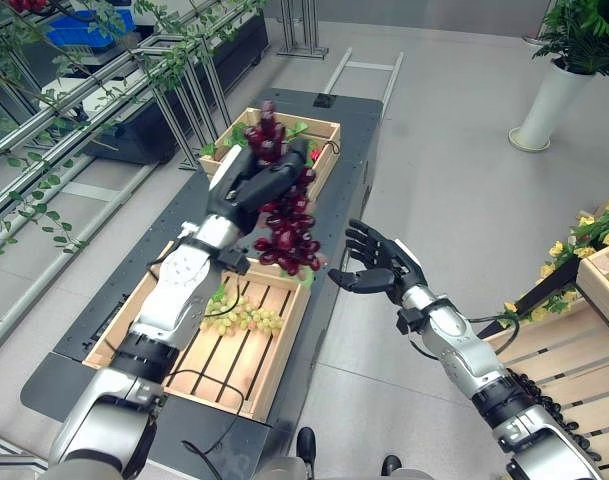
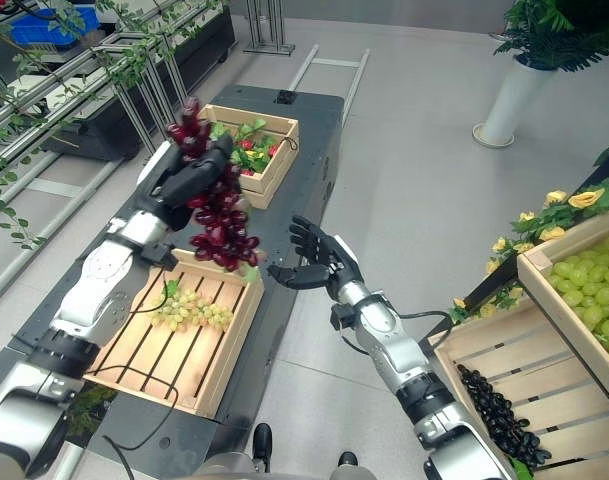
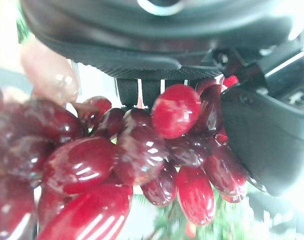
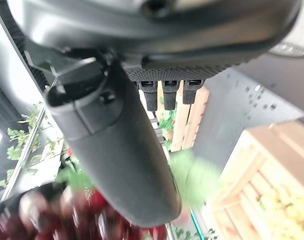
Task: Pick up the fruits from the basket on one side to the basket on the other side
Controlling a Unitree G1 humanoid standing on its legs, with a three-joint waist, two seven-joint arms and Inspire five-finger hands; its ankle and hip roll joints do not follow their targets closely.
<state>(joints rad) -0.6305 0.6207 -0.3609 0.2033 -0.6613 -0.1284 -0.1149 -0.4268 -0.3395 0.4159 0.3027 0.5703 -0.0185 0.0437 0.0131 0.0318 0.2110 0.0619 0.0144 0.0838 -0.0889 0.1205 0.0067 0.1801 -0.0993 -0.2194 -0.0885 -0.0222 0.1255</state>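
Left hand (image 1: 252, 180) grips red grape bunch (image 1: 287, 225) aloft; right hand (image 1: 382, 265) open nearby. Risk: dangling bunch swings, grapes drop outside near crate (image 1: 274, 360).

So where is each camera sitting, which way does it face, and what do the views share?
Left eye: head, looking down at left hand gripping red grapes above the near crate.
Right eye: head, same scene; right hand open beside the bunch.
Left wrist: along its hand, close on the grapes.
Right wrist: along its thumb.
All show the grapes.
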